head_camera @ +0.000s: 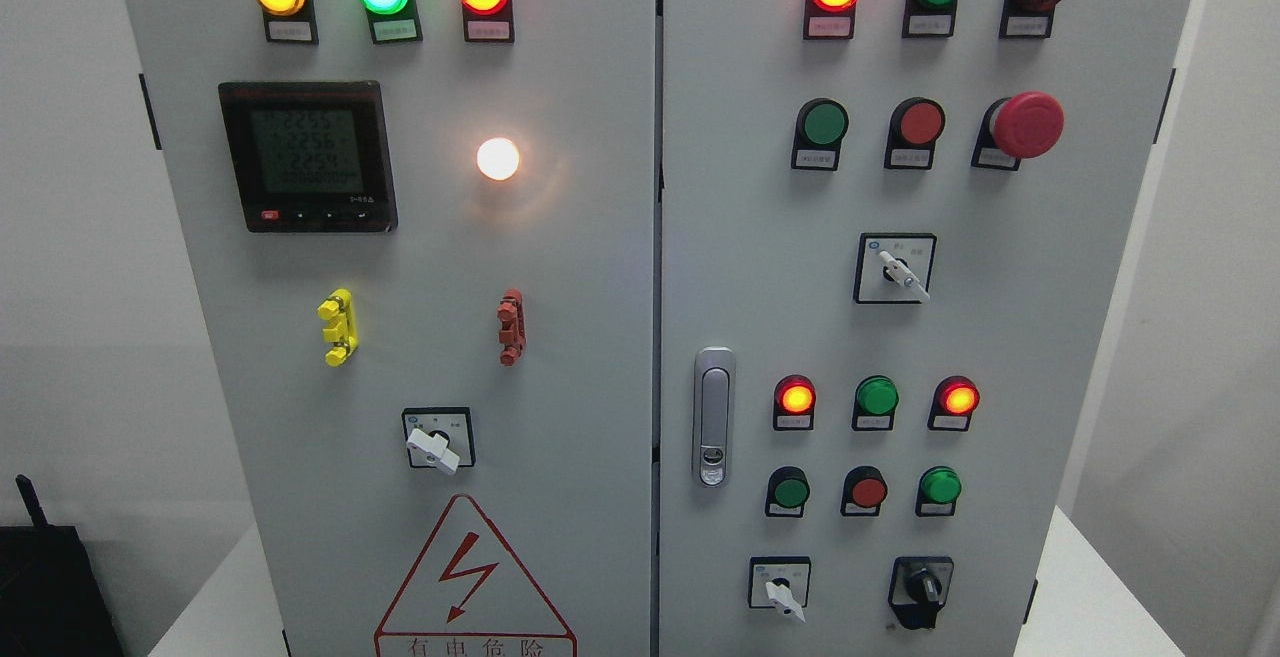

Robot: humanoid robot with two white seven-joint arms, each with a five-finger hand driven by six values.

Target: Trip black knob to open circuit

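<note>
White table surface [1090, 587] and pale walls frame a grey two-door control cabinet [600, 267] that fills my view; neither of my hands shows anywhere, so I cannot tell how their fingers stand. Lowest on the right door: black knob [921, 592] at the bottom right corner, its handle pointing downward; white selector switch [783, 592] just to its left. Above these: two rows of three round buttons and lamps, with a silver door latch [713, 417] beside them at the door edge. Lowest on the left door: high-voltage warning triangle [472, 577], then a white rotary switch [436, 447], a yellow clip [338, 327] and a red clip [511, 327]. Higher: digital meter [308, 155], lit white lamp [498, 158], and on the right door a red mushroom stop button [1025, 124]. Topmost: rows of amber, green and red indicator lamps.
</note>
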